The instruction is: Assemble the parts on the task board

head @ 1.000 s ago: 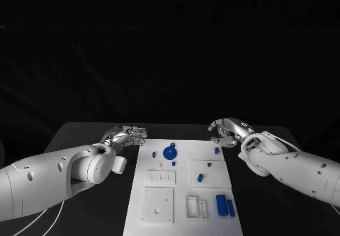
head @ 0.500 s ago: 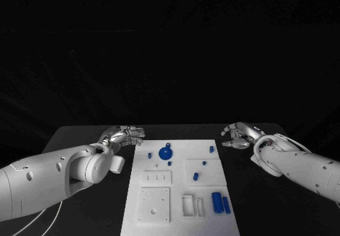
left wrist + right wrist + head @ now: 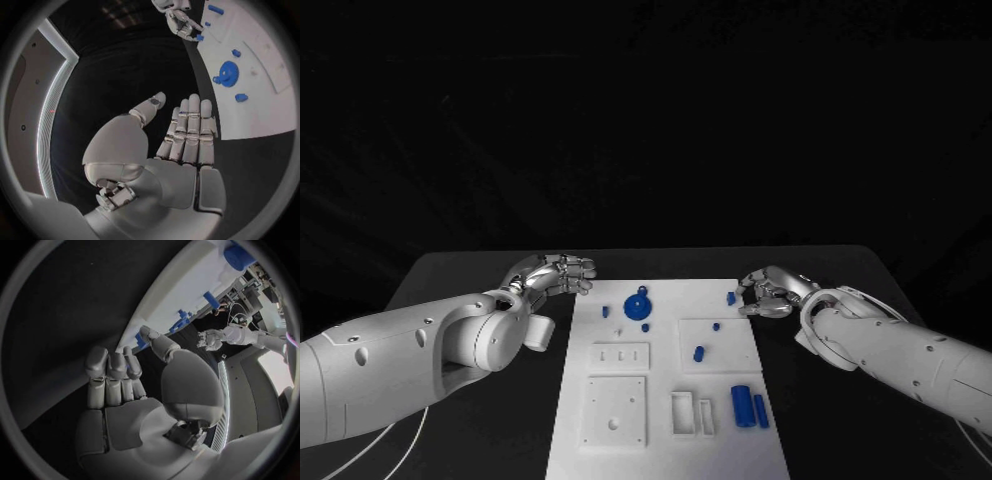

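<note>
Fingers (image 3: pixel 190 127) of the left hand (image 3: pixel 554 274) lie straight and side by side in the left wrist view, thumb a little apart, nothing between them; in the head view this hand hovers over the black table (image 3: pixel 459 275) just beside the far left corner of the board (image 3: pixel 664 440); fingers (image 3: pixel 112 371) of the right hand (image 3: pixel 770 291) are also together and slightly bent, thumb set apart, and I see no part in the palm; the thumb tip is near a small blue peg (image 3: pixel 731 297) at the far right edge of the board, but whether it touches I cannot tell. On the board, a blue gear (image 3: pixel 639 306) lies in the far middle; a small piece (image 3: pixel 606 312) is to its left; another peg (image 3: pixel 700 352) stands in the square plate at the right; two blue cylinders (image 3: pixel 749 407) lie side by side at the near right, beside two white slots (image 3: pixel 689 414).
</note>
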